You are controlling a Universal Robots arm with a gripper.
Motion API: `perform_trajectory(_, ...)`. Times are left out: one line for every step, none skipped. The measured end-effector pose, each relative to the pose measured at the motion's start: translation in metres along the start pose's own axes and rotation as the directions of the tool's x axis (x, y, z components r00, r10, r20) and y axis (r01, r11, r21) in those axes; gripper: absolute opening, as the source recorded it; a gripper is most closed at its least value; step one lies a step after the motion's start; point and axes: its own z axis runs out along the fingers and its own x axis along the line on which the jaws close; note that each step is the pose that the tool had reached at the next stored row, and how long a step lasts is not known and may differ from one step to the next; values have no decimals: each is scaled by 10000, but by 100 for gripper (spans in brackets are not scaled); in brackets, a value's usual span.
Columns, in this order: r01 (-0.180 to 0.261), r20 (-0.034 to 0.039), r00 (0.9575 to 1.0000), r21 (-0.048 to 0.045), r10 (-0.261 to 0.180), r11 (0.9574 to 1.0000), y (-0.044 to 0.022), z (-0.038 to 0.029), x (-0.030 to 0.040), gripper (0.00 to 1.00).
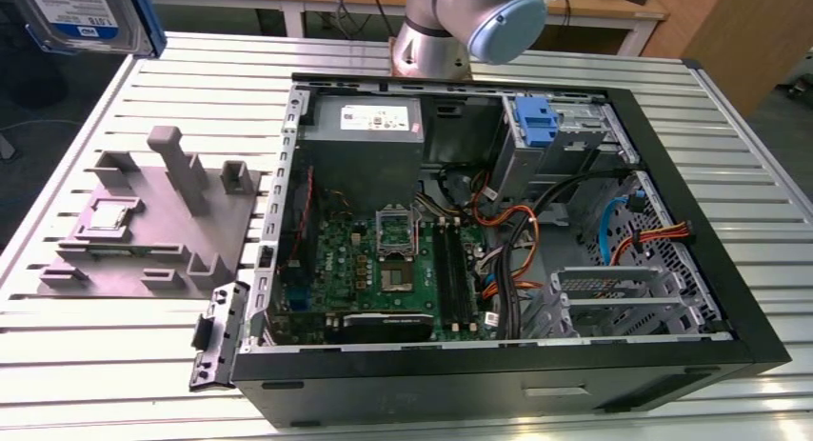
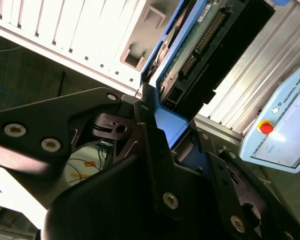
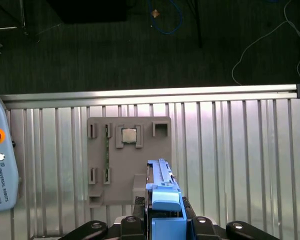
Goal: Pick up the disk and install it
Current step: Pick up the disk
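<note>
The disk (image 1: 83, 17), a silver drive with a white-and-blue label in a blue bracket, hangs high at the exterior view's top left, beyond the table's corner. In the first wrist view the disk (image 3: 161, 186) stands edge-on above the grey fixture plate (image 3: 127, 160). My gripper (image 3: 165, 222) is shut on its blue bracket. In the second wrist view the disk's (image 2: 202, 42) circuit board and connector face the camera, with the gripper (image 2: 162, 127) clamped on the blue frame's end.
The open computer case (image 1: 749, 336) lies on the slatted table (image 1: 711, 174), with a grey power-supply box (image 1: 368, 122), an upright blue carrier (image 1: 536, 122), motherboard and a metal cage (image 1: 610, 298) inside. The fixture plate (image 1: 152, 222) lies beside the case. A teach pendant (image 3: 0, 165) lies nearby.
</note>
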Motion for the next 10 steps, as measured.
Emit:
perform_trajectory(0,18,10000,-1,0,10000,-1,0,18,36)
perform_trajectory(1,19,10000,-1,-1,10000,-1,0,24,36)
perform_trajectory(1,20,10000,-1,-1,10000,-1,0,24,36)
perform_trajectory(0,20,10000,-2,0,10000,-1,-1,24,36)
perform_trajectory(0,21,10000,-1,0,10000,-1,-1,24,36)
perform_trajectory(0,21,10000,-1,0,10000,-1,-1,24,36)
perform_trajectory(0,21,10000,-2,0,10000,-2,-1,24,36)
perform_trajectory(0,21,10000,-2,0,10000,-4,-1,24,36)
perform_trajectory(0,22,10000,-2,0,10000,-6,-1,24,36)
perform_trajectory(1,22,10000,-2,-1,10000,-10,-1,23,36)
